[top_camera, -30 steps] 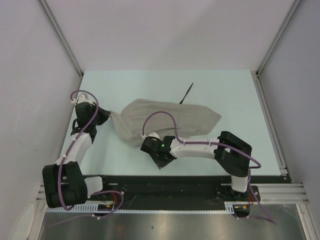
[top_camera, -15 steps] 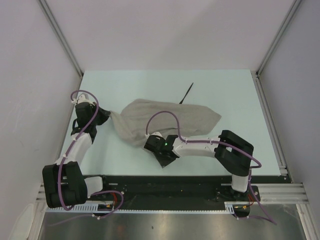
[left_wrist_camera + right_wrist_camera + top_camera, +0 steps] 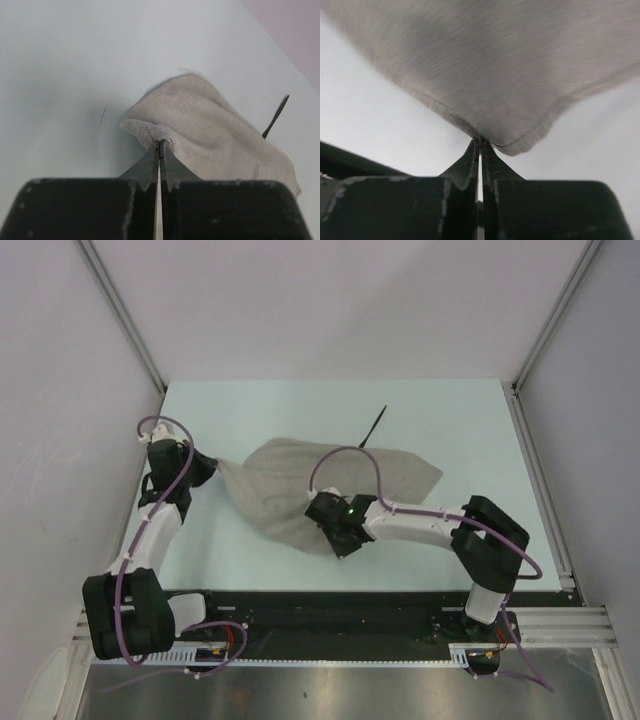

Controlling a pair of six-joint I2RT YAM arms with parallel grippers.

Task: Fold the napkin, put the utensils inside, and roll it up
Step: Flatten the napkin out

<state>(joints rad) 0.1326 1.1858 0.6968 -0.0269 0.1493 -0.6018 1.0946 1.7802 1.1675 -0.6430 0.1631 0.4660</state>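
Observation:
The grey-beige napkin [image 3: 330,480] lies crumpled in the middle of the table. My left gripper [image 3: 213,469] is shut on its left corner, as the left wrist view shows [image 3: 159,141], with the napkin [image 3: 215,135] spread beyond. My right gripper [image 3: 325,535] is shut on the napkin's near edge [image 3: 481,140], and the cloth [image 3: 490,65] hangs stretched above its fingers. The thin black utensil [image 3: 373,427] lies on the table just behind the napkin, and also shows in the left wrist view [image 3: 275,116].
The pale table [image 3: 460,420] is walled by white panels at the back and both sides. A black strip and metal rail [image 3: 340,615] run along the near edge, by the arm bases.
My right gripper has moved right and slightly away, pulling the napkin's near edge along. My left gripper has barely moved, still holding its corner.

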